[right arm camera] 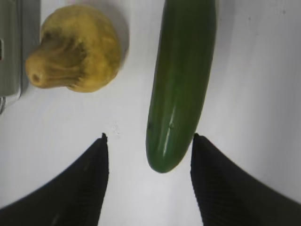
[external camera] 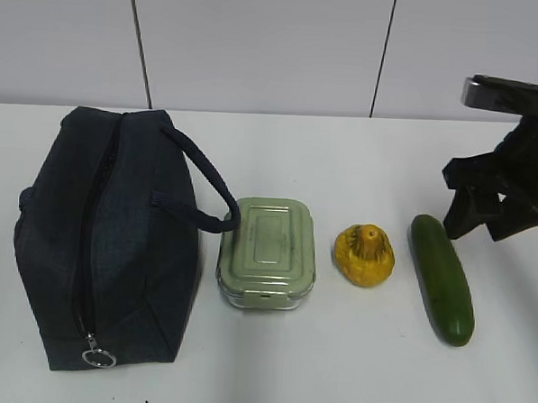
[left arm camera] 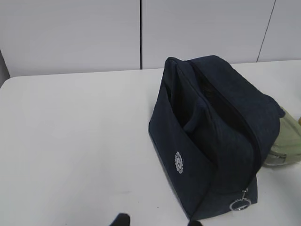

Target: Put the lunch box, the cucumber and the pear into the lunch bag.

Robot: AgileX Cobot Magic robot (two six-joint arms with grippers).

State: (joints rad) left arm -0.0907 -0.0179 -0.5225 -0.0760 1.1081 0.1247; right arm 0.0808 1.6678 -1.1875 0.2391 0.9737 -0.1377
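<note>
The navy lunch bag (external camera: pixel 105 238) stands at the left, its zipper line along the top and the ring pull (external camera: pixel 98 357) at the near end. To its right lie the green-lidded lunch box (external camera: pixel 266 251), the yellow pear (external camera: pixel 365 254) and the cucumber (external camera: pixel 441 278), in a row. My right gripper (external camera: pixel 475 226) hovers open at the cucumber's far end. In the right wrist view that cucumber (right arm camera: pixel 181 84) tip lies between the spread fingers (right arm camera: pixel 89 183), untouched, with the pear (right arm camera: pixel 75 49) to its left. My left gripper (left arm camera: pixel 157 222) is open and empty beside the bag (left arm camera: pixel 211 136).
The white table (external camera: pixel 332 367) meets a pale panelled wall behind. The bag's loop handle (external camera: pixel 207 185) arches over toward the lunch box. The lunch box edge (left arm camera: pixel 287 146) shows behind the bag in the left wrist view.
</note>
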